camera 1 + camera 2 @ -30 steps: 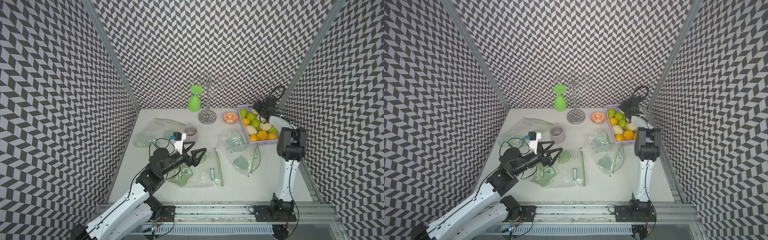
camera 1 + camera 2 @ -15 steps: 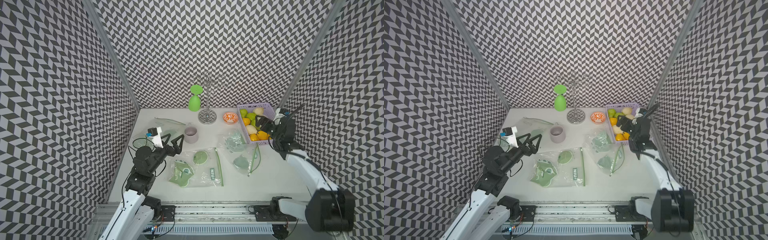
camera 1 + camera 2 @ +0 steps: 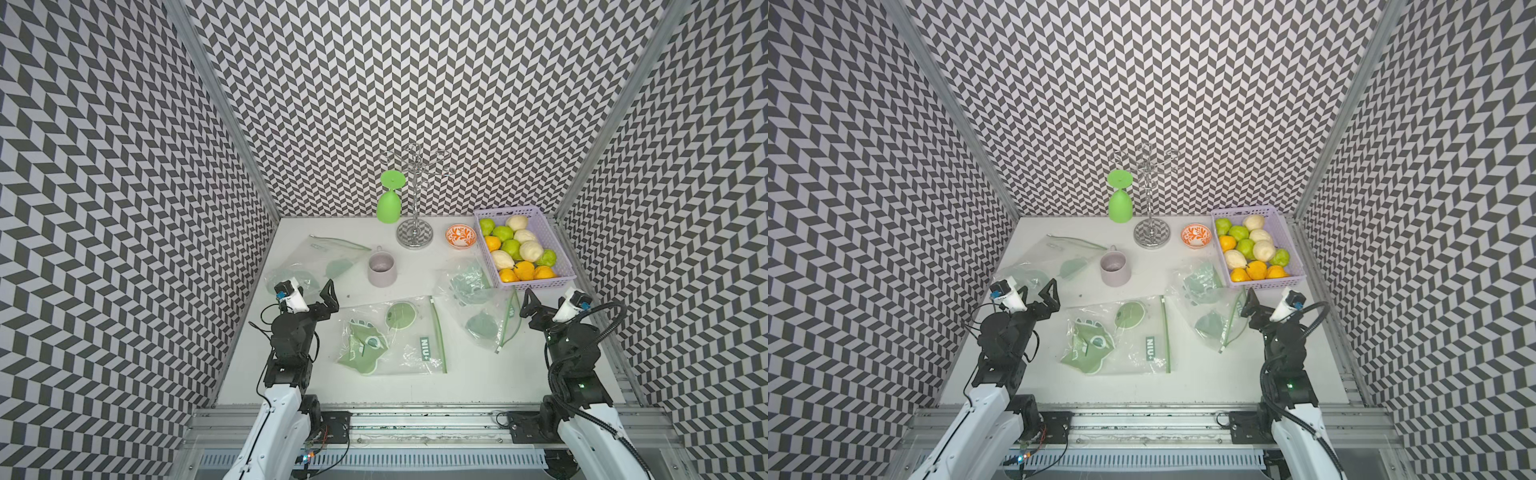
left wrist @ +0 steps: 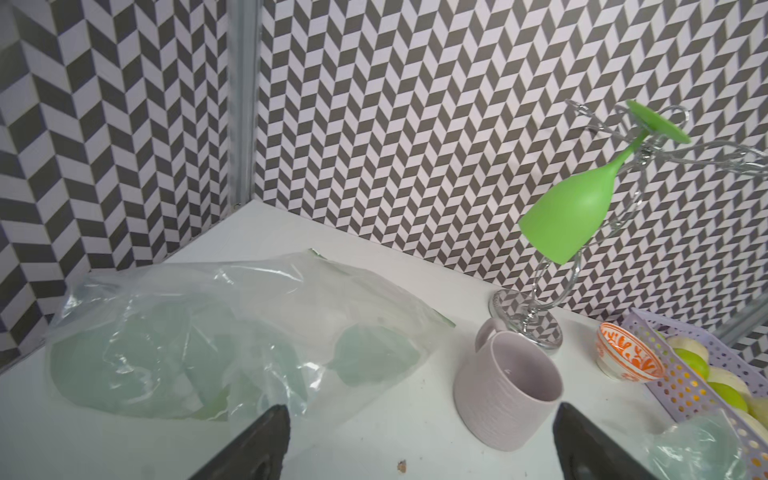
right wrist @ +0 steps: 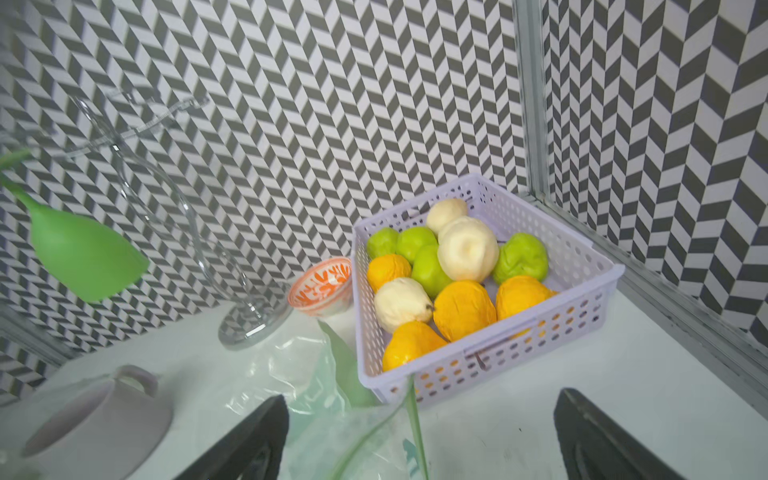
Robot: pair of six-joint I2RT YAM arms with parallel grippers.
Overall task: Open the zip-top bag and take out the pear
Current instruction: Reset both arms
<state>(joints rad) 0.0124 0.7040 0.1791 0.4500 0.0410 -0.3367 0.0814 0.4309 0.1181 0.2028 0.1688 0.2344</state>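
Although the task names a pear inside a zip-top bag, we find no fruit in any of the three bags on the table (image 3: 465, 374); their contents read as flat, pale green pieces. Pear-shaped fruits (image 5: 411, 340), cream and yellow, lie only in the lilac basket (image 3: 536, 284) at the far right corner. We therefore judge the pear to be already out, though we cannot tell which one it is. The bag nearest the basket (image 3: 478, 299) shows its green seal strip (image 3: 510, 324) bowed outward, which we read as an open mouth.

The left gripper (image 3: 311, 295) sits beside the far-left bag (image 3: 316, 262), and the right gripper (image 3: 546, 307) sits just in front of the basket. Both have their jaws spread wide and hold nothing.

Handling: in the right wrist view the fruit skins look creased and dented, so we take them for light, soft imitations. We would grasp one across its broad belly with gentle pressure. The bag film appears thin, limp and slick, so we would pinch it at the lip just beside the seal, one side per gripper.
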